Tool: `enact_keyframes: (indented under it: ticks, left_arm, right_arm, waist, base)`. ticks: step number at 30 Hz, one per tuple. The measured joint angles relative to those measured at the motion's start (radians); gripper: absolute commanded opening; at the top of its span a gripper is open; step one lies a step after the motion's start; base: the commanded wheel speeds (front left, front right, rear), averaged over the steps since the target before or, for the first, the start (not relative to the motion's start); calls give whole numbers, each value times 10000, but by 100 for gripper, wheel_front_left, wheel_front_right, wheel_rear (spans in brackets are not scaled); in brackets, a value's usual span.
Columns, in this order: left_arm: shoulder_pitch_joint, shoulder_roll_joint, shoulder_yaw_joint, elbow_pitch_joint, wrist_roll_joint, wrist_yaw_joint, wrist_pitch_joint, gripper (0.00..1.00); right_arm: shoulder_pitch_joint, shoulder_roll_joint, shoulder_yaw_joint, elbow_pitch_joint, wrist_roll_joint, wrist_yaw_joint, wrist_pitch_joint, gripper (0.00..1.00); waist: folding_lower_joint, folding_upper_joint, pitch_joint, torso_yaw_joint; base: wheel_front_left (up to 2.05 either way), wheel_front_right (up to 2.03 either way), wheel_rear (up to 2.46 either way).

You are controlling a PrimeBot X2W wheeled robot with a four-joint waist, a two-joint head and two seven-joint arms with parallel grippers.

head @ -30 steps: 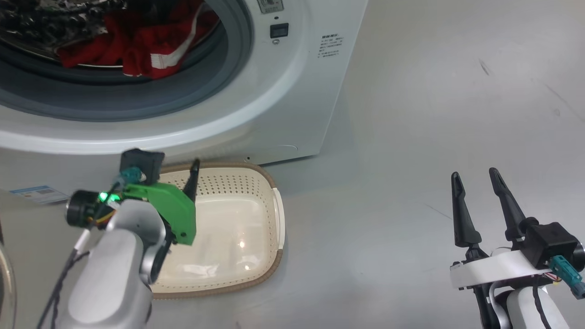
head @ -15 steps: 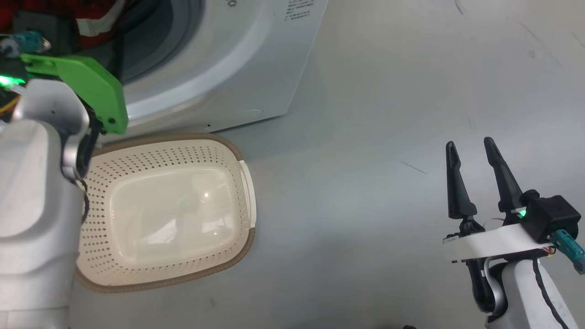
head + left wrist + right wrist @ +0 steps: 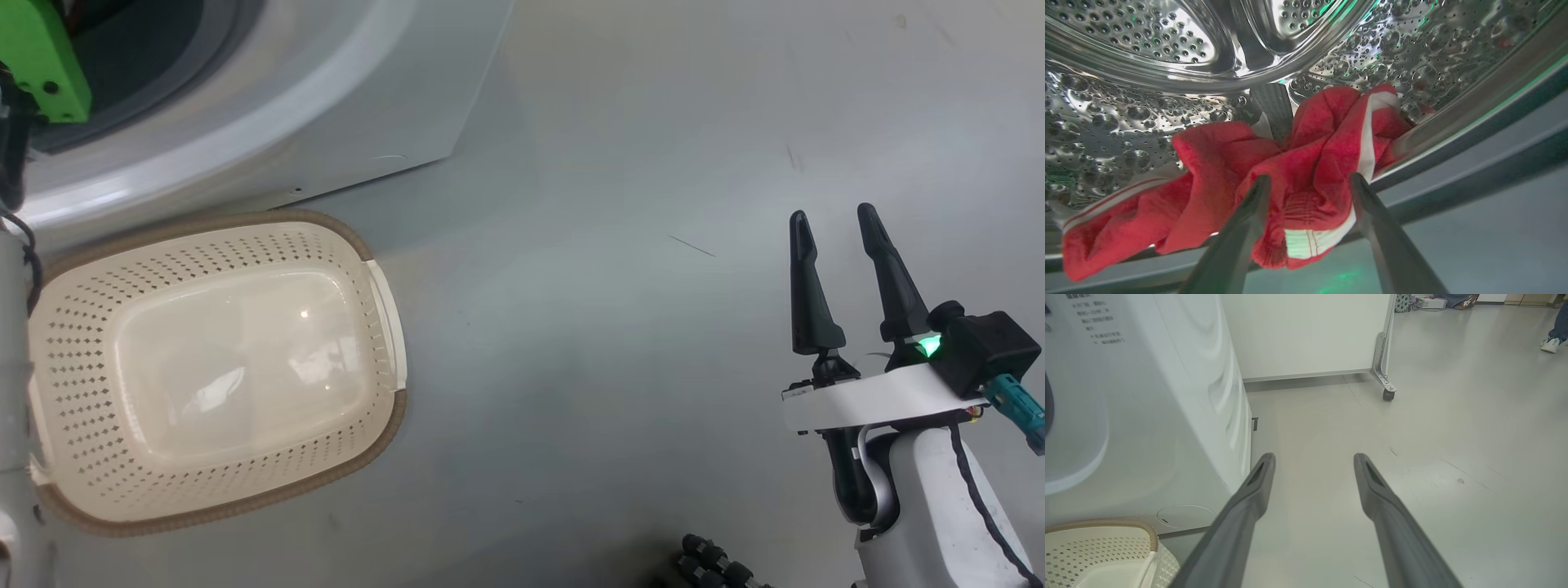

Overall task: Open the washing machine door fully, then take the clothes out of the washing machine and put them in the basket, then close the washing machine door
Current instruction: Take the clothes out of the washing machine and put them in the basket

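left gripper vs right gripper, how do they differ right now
The left gripper points into the drum; the right gripper points along bare floor. The clothes show between the left gripper's fingers; nothing lies between the right gripper's. Both are open and hold nothing.

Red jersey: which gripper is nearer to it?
Left. The left gripper is at the drum mouth, open before the jersey; the right gripper hangs above the floor.

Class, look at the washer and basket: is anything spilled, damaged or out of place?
Nothing stands out. The clothes lie crumpled in the washing machine, one fold over its rim; the basket stands upright and empty.
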Motion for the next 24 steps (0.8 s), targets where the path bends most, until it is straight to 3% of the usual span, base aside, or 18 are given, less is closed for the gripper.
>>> enact_keyframes:
  ticks: [5, 10, 11, 12, 13, 24]
  left_arm:
    - [-324, 192, 127, 523, -44, 27, 481, 100]
    - [-599, 305, 232, 917, -36, 326, 612, 100]
    - [-655, 305, 234, 997, -29, 357, 619, 49]
    - [-694, 305, 242, 1058, -31, 359, 619, 18]
    - [-734, 305, 255, 1126, -31, 370, 629, 0]
    - [-794, 426, 247, 1626, 21, 456, 443, 0]
  right_arm:
    - [-156, 21, 56, 111, 8, 79, 0, 100]
    - [-241, 40, 31, 192, 15, 79, 0, 100]
    - [-243, 40, 19, 207, 15, 79, 0, 100]
    - [-243, 42, 17, 221, 15, 79, 0, 100]
    - [-246, 42, 17, 244, 15, 79, 0, 100]
    - [-406, 58, 25, 341, 15, 94, 0, 100]
  waist:
    - [0, 0, 236, -254]
    - [0, 0, 401, -455]
    - [0, 0, 419, -481]
    - [0, 0, 430, -500]
    - [0, 0, 436, -516]
    - [0, 0, 322, -612]
  base:
    - [0, 0, 0]
    - [0, 0, 0]
    - [0, 0, 0]
    - [0, 0, 0]
    - [0, 0, 0]
    - [0, 0, 0]
